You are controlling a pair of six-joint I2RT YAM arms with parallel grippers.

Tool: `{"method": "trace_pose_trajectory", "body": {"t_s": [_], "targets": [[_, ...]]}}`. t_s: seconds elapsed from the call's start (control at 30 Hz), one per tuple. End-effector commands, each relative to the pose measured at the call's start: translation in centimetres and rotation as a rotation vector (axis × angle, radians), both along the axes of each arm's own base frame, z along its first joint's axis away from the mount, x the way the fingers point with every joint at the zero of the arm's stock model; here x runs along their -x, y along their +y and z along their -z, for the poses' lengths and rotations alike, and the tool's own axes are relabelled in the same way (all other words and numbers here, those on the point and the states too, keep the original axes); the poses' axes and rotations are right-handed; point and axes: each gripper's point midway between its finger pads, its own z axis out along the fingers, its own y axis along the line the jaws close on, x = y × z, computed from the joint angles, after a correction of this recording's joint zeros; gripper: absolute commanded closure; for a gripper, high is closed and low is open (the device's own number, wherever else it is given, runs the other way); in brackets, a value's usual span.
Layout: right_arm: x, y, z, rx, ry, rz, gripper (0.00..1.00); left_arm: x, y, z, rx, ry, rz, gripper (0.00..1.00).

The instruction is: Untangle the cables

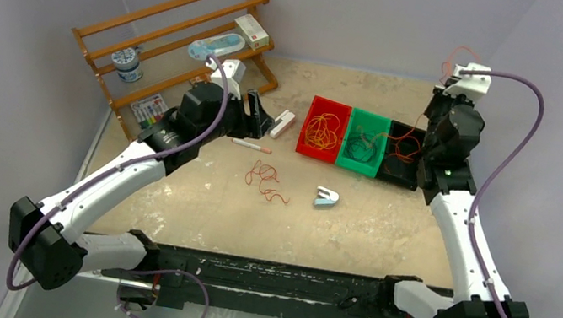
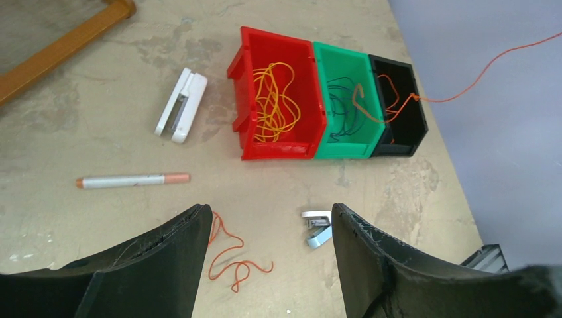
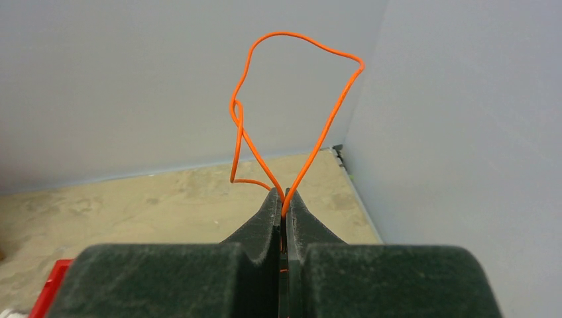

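Table (image 1: 387, 227), left gripper (image 2: 270, 211) agape and empty over a loose red cable (image 2: 232, 250), right gripper (image 3: 283, 199) pinched shut on an orange cable (image 3: 331, 122) leading up from the black bin (image 2: 405, 71), yellow cable (image 2: 275, 99) in red bin (image 2: 278, 50), dark cable (image 2: 341, 106) in green bin (image 2: 348, 58)

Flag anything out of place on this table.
A thin red-orange wire lies loose on the tan tabletop. An orange wire strays from the green plastic bin across the black bin, its end pinched in the shut right gripper.
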Motion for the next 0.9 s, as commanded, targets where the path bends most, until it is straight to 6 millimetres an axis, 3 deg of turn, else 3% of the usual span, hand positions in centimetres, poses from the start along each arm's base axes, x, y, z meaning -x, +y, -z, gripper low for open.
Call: {"method": "trace_pose_trajectory", "body": {"t_s": [0.0, 0.2, 0.5, 0.87], "targets": [[0.3, -2.0, -4.7, -0.056, -0.156, 0.056, 1.00, -0.7, 1.1, 1.0, -0.034, 0.006, -0.070, 0.34], [0.3, -3.4, -5.9, -0.059, -0.195, 0.093, 1.00, -1.0, 1.3, 2.1, -0.056, 0.029, -0.087, 0.34], [0.4, -5.7, -4.6, -0.053, -0.180, 0.195, 1.00, -1.2, 1.4, 3.0, -0.076, 0.047, -0.094, 0.34], [-1.9, -6.4, 1.4, -0.055, -0.049, 0.220, 1.00, -1.4, 1.7, 3.7, -0.101, 0.067, -0.113, 0.35]]}}
